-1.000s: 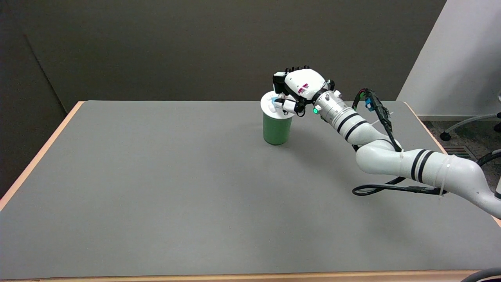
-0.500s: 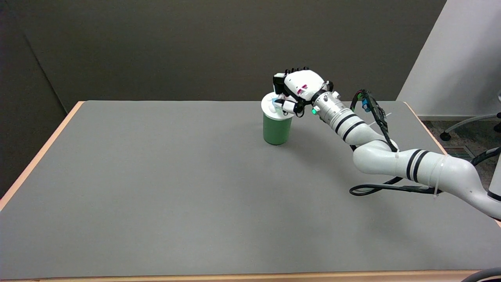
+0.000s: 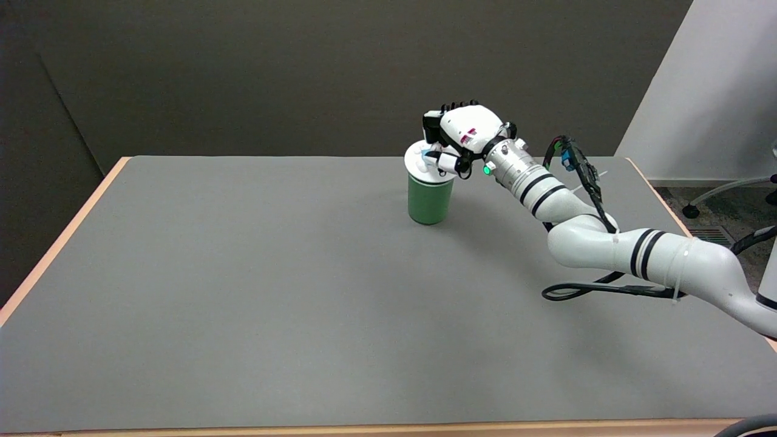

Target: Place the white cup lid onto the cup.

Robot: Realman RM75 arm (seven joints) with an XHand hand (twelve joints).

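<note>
A green cup [image 3: 430, 200] stands upright on the grey table, right of centre toward the far edge. The white cup lid [image 3: 419, 161] lies over the cup's mouth, slightly tilted; whether it is seated all round I cannot tell. My right hand [image 3: 460, 133] hovers at the lid's right side, palm down, and has its thumb and fingertips at the middle of the lid's top. The hand hides the lid's right part.
The grey table [image 3: 243, 291] has tan edges at the left and front. A black cable loop [image 3: 583, 291] lies on the table under my right forearm. A white wall and a chair base [image 3: 722, 194] stand beyond the table's right side.
The hand and lid stay over the cup, shifting only slightly. The arm's elbow has moved a little to the left and up.
</note>
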